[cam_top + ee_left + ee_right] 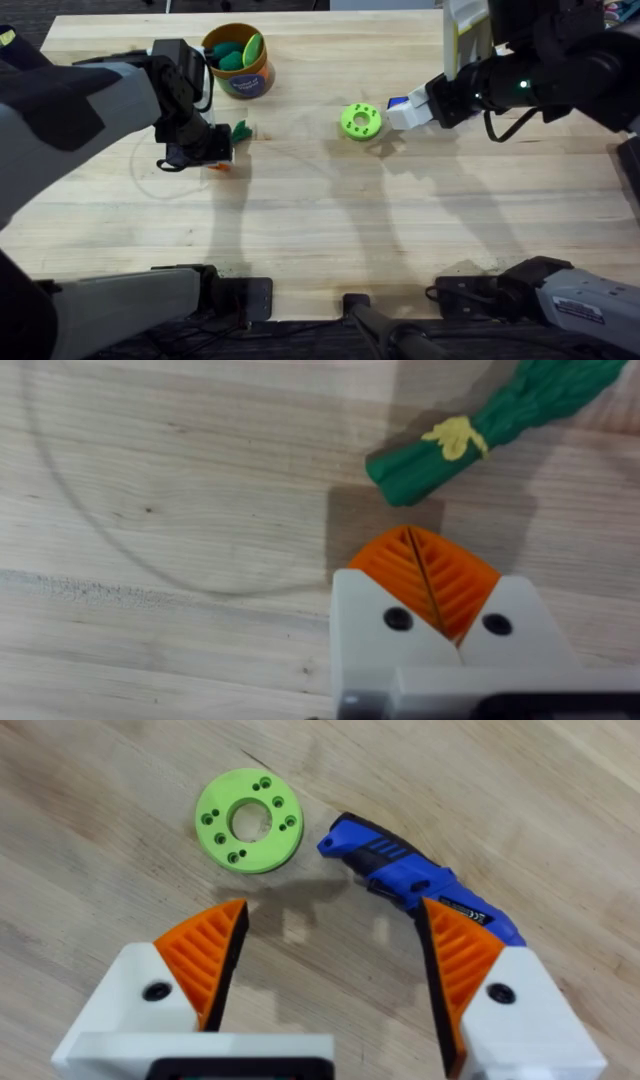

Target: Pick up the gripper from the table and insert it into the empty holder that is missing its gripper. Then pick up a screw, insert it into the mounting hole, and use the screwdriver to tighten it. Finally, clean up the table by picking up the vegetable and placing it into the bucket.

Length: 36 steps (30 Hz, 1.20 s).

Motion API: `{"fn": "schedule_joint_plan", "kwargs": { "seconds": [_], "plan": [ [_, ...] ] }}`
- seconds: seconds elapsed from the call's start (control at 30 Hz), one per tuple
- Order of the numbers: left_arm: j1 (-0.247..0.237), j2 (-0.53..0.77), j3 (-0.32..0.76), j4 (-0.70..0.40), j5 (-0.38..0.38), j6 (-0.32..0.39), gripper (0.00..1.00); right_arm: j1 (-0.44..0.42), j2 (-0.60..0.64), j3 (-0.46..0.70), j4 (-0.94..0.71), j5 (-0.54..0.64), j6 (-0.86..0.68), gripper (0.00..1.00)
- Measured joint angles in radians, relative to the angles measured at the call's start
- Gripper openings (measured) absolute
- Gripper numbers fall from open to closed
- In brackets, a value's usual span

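Left gripper (432, 582): we see its orange ribbed pads (455, 585) pressed flat together, nothing between them, tips on or just over the wooden table (330, 210). In the overhead view this gripper (218, 163) sits in the upper left of the frame. The vegetable (500, 422), dark green with a yellow band, lies on the wood close beyond the fingertips, apart from them; overhead it shows as a small leafy piece (241, 130) just beside the gripper. The bucket (240, 62) stands farther up, near the table's far edge, with green pieces already inside.

Right gripper (330, 960): we record the jaws spread wide, holding nothing, poised above the wood. The screwdriver (420, 885) lies flat on the table, its blue body running under the one pad. The bright green ring (249, 820) lies near the screwdriver's end, not touching it. Overhead, the gripper (408, 112) is in the upper right, the ring (360, 121) just to its left.

We note a broad bare stretch of table across the middle and lower frame, from the grippers down to the near edge.
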Motion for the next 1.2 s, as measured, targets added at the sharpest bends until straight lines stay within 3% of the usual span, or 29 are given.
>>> {"fn": "schedule_joint_plan", "kwargs": {
  "seconds": [0.53,0.57,0.67,0.7,0.73,0.83,0.93,1.07,1.2],
  "plan": [
    [0.000,0.006,-0.001,-0.044,0.052,0.003,0.029,0.000,0.000,-0.001,-0.012,0.000,0.000,0.964],
    [0.000,0.006,-0.001,-0.059,0.054,0.008,0.128,0.000,0.000,0.000,-0.012,0.000,0.000,0.964],
    [0.000,0.006,0.008,-0.132,0.061,0.017,0.608,0.000,0.000,0.000,-0.012,0.000,0.000,0.964],
    [0.000,0.006,0.017,-0.159,0.064,0.020,0.729,0.000,0.000,0.000,-0.012,0.000,0.000,0.964],
    [0.000,0.006,0.033,-0.185,0.066,0.021,0.782,0.000,0.000,-0.001,-0.012,0.000,0.000,0.964],
    [0.000,0.006,0.110,-0.249,0.069,0.029,0.845,0.000,0.000,0.000,-0.012,0.000,0.000,0.964],
    [0.000,0.006,0.217,-0.272,0.070,0.080,0.979,0.000,0.000,-0.001,-0.012,0.000,0.000,0.964],
    [0.000,-0.001,0.325,-0.237,0.089,0.232,0.986,0.000,0.000,-0.001,-0.012,0.000,0.000,0.964],
    [-0.001,-0.006,0.344,-0.208,0.121,0.405,0.986,0.000,0.000,0.000,-0.013,0.000,0.000,0.964]
  ]
}}
